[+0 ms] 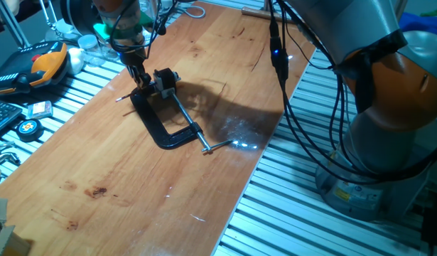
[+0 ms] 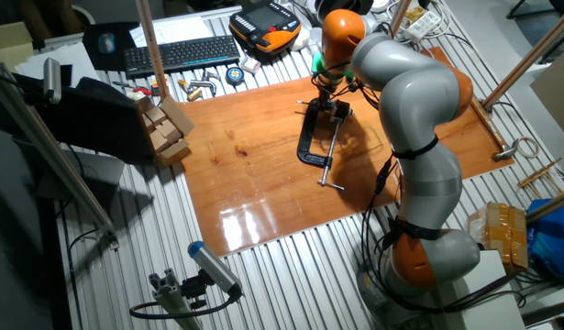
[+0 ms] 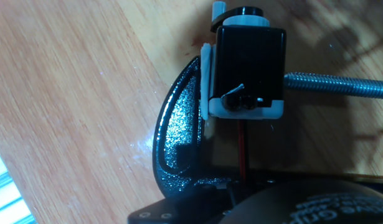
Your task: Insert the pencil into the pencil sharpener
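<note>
The pencil sharpener (image 3: pixel 250 62) is a small black block in a pale frame, held in the jaw of the big black C-clamp (image 3: pixel 175 137). The pencil (image 3: pixel 243 146) is a thin red stick that runs from under my hand straight up to the sharpener's lower face, where its tip meets the hole. My gripper (image 1: pixel 140 80) stands just left of the sharpener (image 1: pixel 164 80) and is shut on the pencil, whose back end (image 1: pixel 121 98) sticks out to the left. In the other fixed view the gripper (image 2: pixel 326 93) is over the clamp's (image 2: pixel 306 137) top end. The fingertips are hidden in the hand view.
The clamp's steel screw rod (image 3: pixel 337 85) runs right from the sharpener. The clamp (image 1: pixel 165 128) lies on a wooden board (image 1: pixel 133 192). An orange-black pendant (image 1: pixel 44 64) and a tape measure (image 1: pixel 28 128) lie to the left. A keyboard (image 2: pixel 181 53) and wooden blocks (image 2: pixel 167 128) are beyond the board.
</note>
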Robot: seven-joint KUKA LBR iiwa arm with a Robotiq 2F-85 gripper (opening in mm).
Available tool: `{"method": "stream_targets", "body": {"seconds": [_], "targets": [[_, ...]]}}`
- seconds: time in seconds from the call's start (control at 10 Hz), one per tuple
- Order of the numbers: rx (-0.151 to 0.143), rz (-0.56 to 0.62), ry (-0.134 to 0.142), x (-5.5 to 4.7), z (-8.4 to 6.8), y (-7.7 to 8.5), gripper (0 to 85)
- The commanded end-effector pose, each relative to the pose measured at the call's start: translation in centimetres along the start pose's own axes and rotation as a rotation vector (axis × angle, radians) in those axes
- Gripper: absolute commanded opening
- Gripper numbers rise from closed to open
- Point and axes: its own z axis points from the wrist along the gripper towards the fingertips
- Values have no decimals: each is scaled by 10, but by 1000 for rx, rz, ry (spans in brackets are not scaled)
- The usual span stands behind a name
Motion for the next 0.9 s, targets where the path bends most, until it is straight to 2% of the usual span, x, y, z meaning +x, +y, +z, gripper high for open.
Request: {"method": "stream_targets", "body": {"seconds": [0.0, 0.6, 0.7, 0.8], "targets": [[-2, -4, 1, 0, 0, 0, 0], [-11, -16, 4, -1, 3, -1, 0], [-11, -19, 4, -2, 4, -1, 170], [-11, -22, 4, -2, 4, -1, 170]]}}
